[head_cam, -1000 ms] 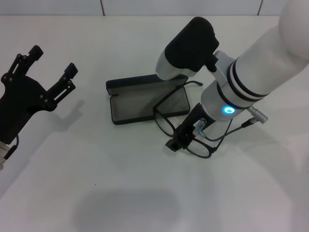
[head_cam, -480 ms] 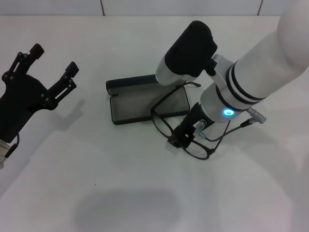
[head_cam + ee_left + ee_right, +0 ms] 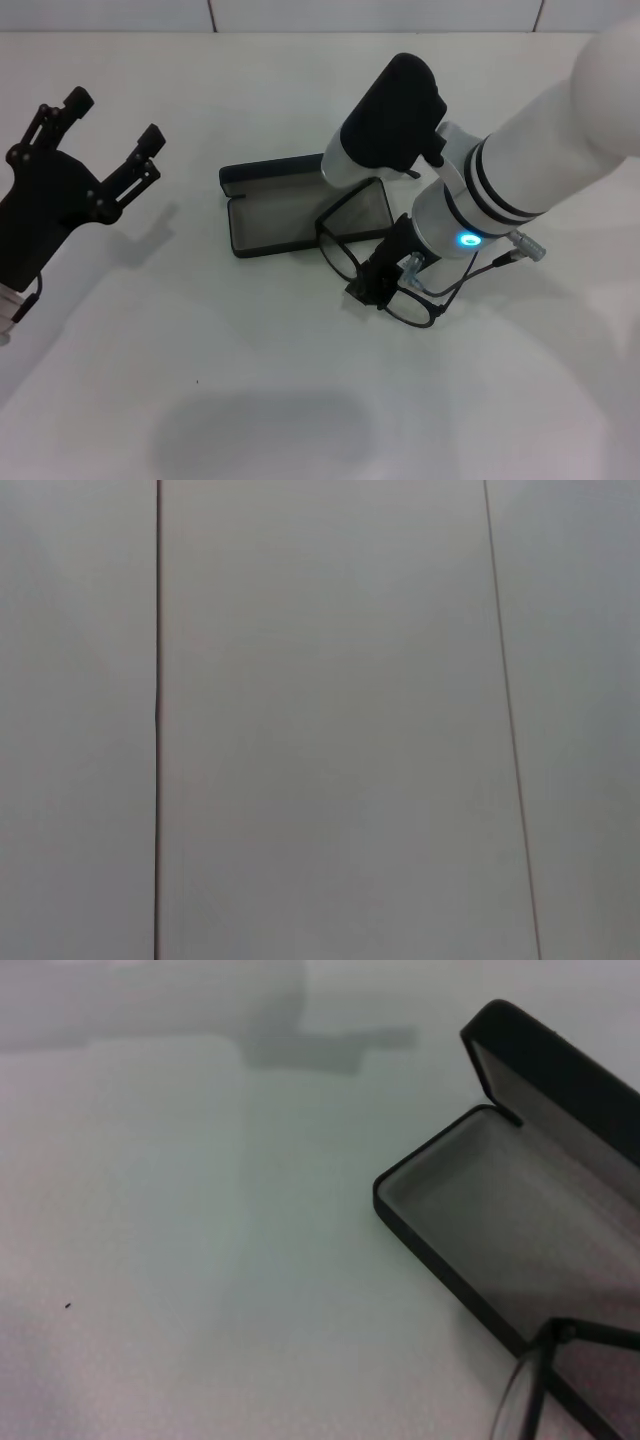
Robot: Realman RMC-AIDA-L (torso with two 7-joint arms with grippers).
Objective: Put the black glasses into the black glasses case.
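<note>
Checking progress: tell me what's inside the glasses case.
The open glasses case shows only bare grey lining. The glasses, between the right gripper's closing fingers, overlap its near right corner; the arm hides the far corner.

No lettering or numbers can be read anywhere (any view).

The open black glasses case (image 3: 300, 210) is lying mid-table (image 3: 250, 380), its raised lid walling off the far side and its tray lying open from above. The right tool (image 3: 375, 287) and its arm are crowding the case's right end, where the black glasses (image 3: 350, 245) are overhanging the tray's corner. The left tool (image 3: 105, 150) is hanging well apart to the left.
</note>
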